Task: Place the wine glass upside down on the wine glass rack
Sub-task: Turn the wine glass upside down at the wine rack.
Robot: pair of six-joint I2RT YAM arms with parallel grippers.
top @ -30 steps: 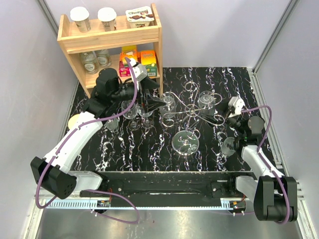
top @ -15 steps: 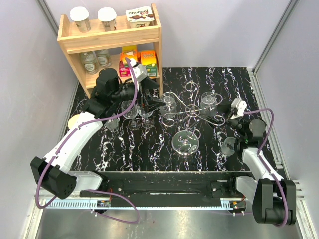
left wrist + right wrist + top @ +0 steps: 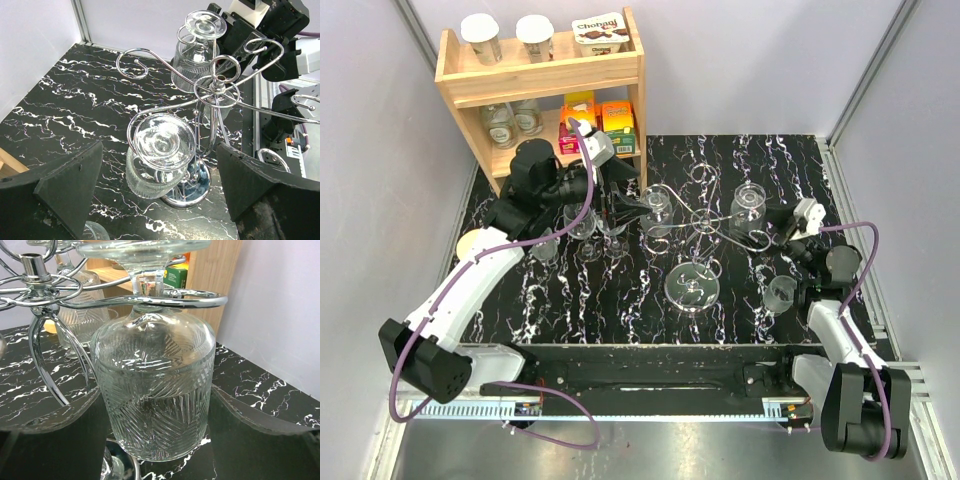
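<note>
The wine glass rack [image 3: 705, 222] is a silver wire stand with scroll arms and a shiny disc base [image 3: 692, 285]. My right gripper [image 3: 763, 220] is shut on the ribbed bowl of an upside-down wine glass [image 3: 152, 395] at the rack's right side. Its stem sits inside a wire loop [image 3: 190, 299], and its foot [image 3: 140, 247] rides a little above the wire. A second wine glass [image 3: 160, 150] hangs upside down on the arm facing the left gripper. My left gripper [image 3: 160, 200] stands open just short of that glass, touching nothing.
A wooden shelf [image 3: 545, 75] with jars, cups and boxes stands at the back left. Several glasses [image 3: 585, 228] stand on the black marbled table under the left wrist. Another glass [image 3: 780, 292] stands near the right arm. Grey walls close in both sides.
My right gripper has shifted a little to the right, carrying the wine glass outward along the rack arm. The left arm has stayed still.
</note>
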